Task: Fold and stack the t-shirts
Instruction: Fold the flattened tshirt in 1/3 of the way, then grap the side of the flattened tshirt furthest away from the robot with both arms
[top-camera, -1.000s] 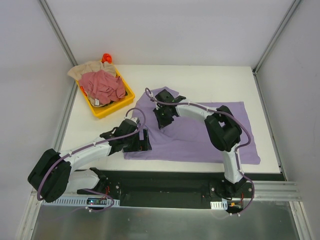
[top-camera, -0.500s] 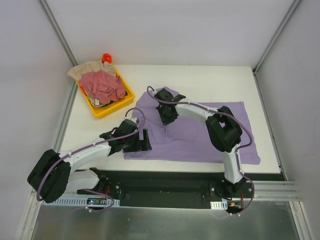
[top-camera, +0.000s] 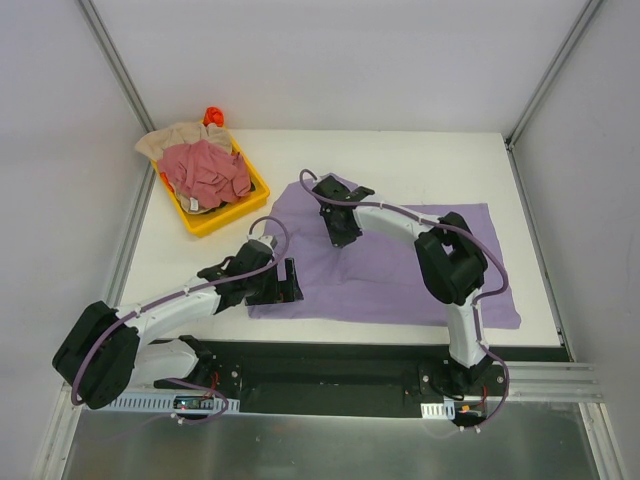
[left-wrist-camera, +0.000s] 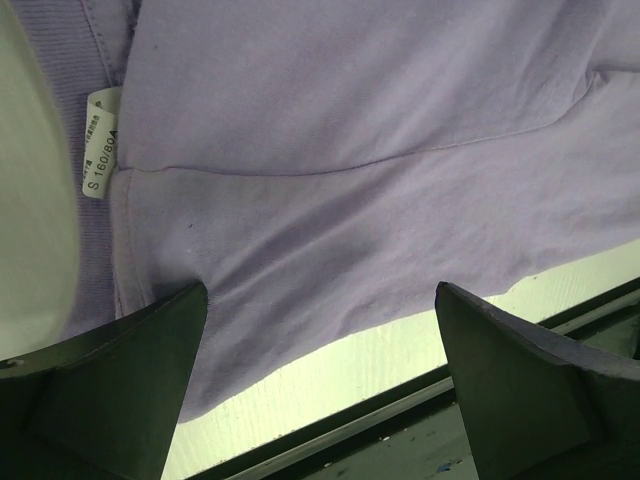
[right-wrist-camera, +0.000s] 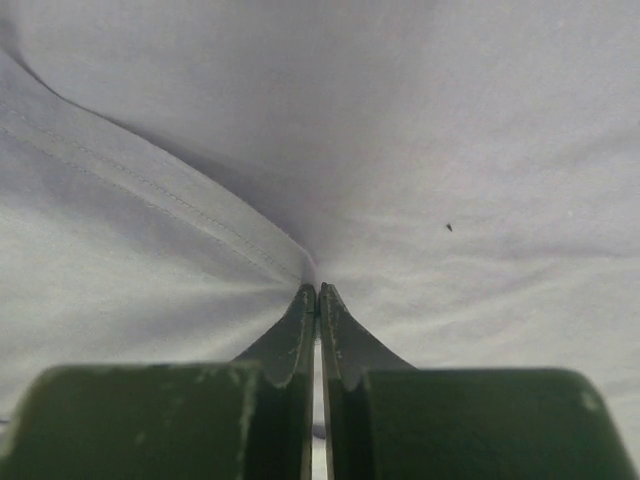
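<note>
A lavender t-shirt (top-camera: 400, 270) lies spread flat on the white table. My right gripper (top-camera: 340, 238) is down on its far-left part. In the right wrist view the right gripper (right-wrist-camera: 318, 290) is shut, with the lavender cloth (right-wrist-camera: 450, 150) puckered into its tips beside a stitched hem (right-wrist-camera: 150, 190). My left gripper (top-camera: 288, 282) hovers over the shirt's near-left corner. It stands wide open (left-wrist-camera: 320, 390) above the shirt's edge (left-wrist-camera: 350, 150), near the white neck label (left-wrist-camera: 98, 140), holding nothing. A pink-red t-shirt (top-camera: 205, 170) and a beige t-shirt (top-camera: 175, 138) lie crumpled in the tray.
The yellow tray (top-camera: 255, 190) sits at the far left of the table, with a small orange object (top-camera: 212, 115) behind it. The table's near edge and a black rail (left-wrist-camera: 420, 400) run just below the left gripper. Grey walls enclose the table.
My right gripper has closed onto the lavender cloth and shifted slightly to the right. The left arm has barely moved and stays open.
</note>
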